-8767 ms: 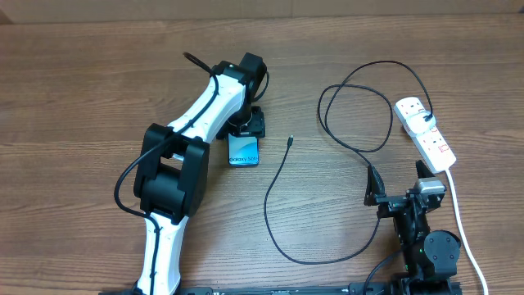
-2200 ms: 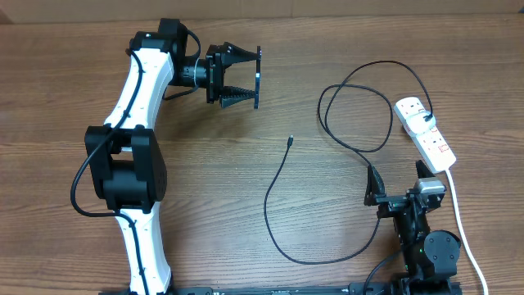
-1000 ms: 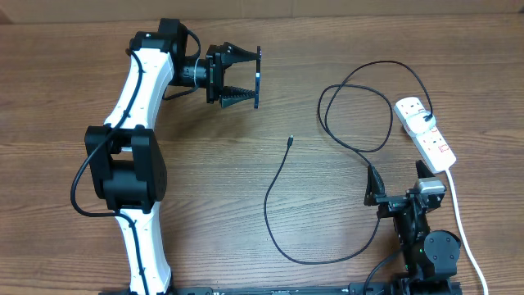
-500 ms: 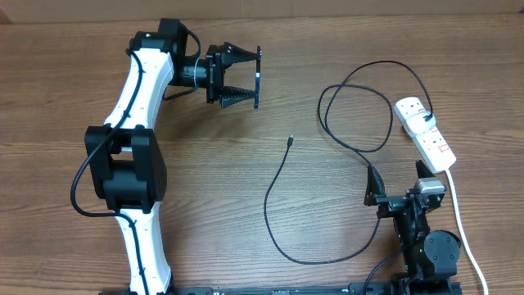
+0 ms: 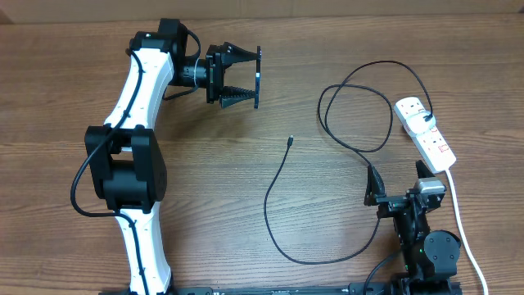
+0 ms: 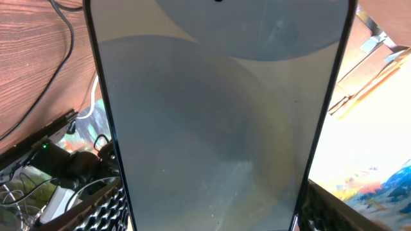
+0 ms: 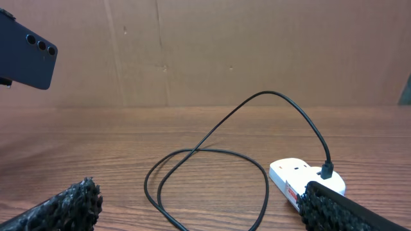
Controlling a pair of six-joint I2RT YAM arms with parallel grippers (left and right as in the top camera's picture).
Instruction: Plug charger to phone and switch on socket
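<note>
Left arm: left gripper [image 5: 250,78] partly spread, clamped across the phone [image 6: 218,128], which it held off the table [image 5: 205,180], edge-on from overhead.
Right arm: right gripper [image 5: 396,187] spread wide, empty.
Cable: charger tip [image 5: 291,141] lay mid-table. Limp and light, it was likely best pinched just behind the tip.
Phone handling: rigid, slick glass, probably fragile.
Room: bare table around the tip. The socket [image 5: 426,131] sat near the right edge.

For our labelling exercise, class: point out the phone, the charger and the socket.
phone [image 7: 26,56]: right wrist view, dark back.
charger [image 5: 291,141]: overhead view, free plug tip.
socket [image 5: 435,142]: overhead view, white body.
</note>
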